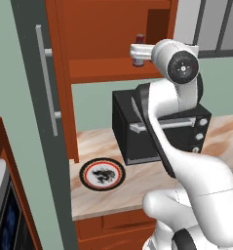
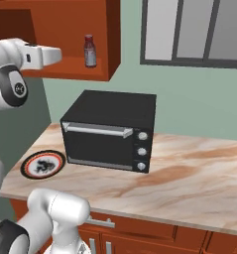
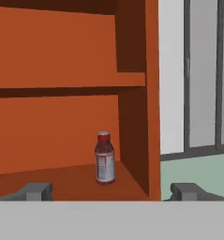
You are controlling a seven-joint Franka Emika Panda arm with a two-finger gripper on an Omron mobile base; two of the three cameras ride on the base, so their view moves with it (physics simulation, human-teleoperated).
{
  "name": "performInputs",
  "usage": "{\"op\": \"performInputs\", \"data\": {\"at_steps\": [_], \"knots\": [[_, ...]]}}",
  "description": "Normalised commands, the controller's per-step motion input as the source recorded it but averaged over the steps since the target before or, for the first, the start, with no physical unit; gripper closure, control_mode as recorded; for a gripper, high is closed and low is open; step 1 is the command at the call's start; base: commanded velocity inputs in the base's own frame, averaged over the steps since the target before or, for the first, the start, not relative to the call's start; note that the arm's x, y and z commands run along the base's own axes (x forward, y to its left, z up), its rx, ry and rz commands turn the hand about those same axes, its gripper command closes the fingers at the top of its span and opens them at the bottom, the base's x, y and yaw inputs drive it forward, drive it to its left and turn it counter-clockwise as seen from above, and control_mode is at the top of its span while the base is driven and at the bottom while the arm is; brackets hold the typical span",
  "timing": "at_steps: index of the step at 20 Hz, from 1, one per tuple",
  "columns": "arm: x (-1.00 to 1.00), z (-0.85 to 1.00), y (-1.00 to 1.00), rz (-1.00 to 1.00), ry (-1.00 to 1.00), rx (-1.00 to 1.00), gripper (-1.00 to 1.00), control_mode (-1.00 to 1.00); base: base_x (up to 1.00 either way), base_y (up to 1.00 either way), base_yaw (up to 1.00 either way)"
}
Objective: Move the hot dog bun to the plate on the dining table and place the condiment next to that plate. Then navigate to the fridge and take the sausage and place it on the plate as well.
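Jaws are spread wide with nothing between them, the gripper (image 3: 111,191) aimed into the orange wall cabinet (image 3: 62,126). The condiment (image 3: 104,158) stands upright on the cabinet's lower shelf, ahead of the jaws and roughly centred between them, not touching, near the right wall. Down below, the plate (image 1: 102,174) sits on the marbled surface (image 2: 189,168) beside a black toaster oven (image 2: 110,130).
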Motion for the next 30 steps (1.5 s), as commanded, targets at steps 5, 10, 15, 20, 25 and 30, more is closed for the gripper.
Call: {"op": "performInputs", "data": {"at_steps": [5,10,15,20,25,30], "knots": [[0.54,-0.11,0.16,-0.01,0.03,0.0,-1.0,-1.0,0.0,0.0,0.0],[0.6,-0.17,0.06,0.0,0.0,0.0,-1.0,-1.0,0.0,0.0,0.0],[0.32,-0.12,-0.07,0.02,0.03,0.0,-1.0,-1.0,0.0,0.0,0.0],[0.21,-0.15,-0.07,0.0,0.1,0.0,-1.0,-1.0,0.0,0.0,0.0],[0.28,-0.09,-0.17,0.0,0.05,0.0,-1.0,-1.0,0.0,0.0,0.0],[0.41,0.0,0.0,0.0,0.03,0.01,-1.0,-1.0,0.0,0.0,0.0]]}}
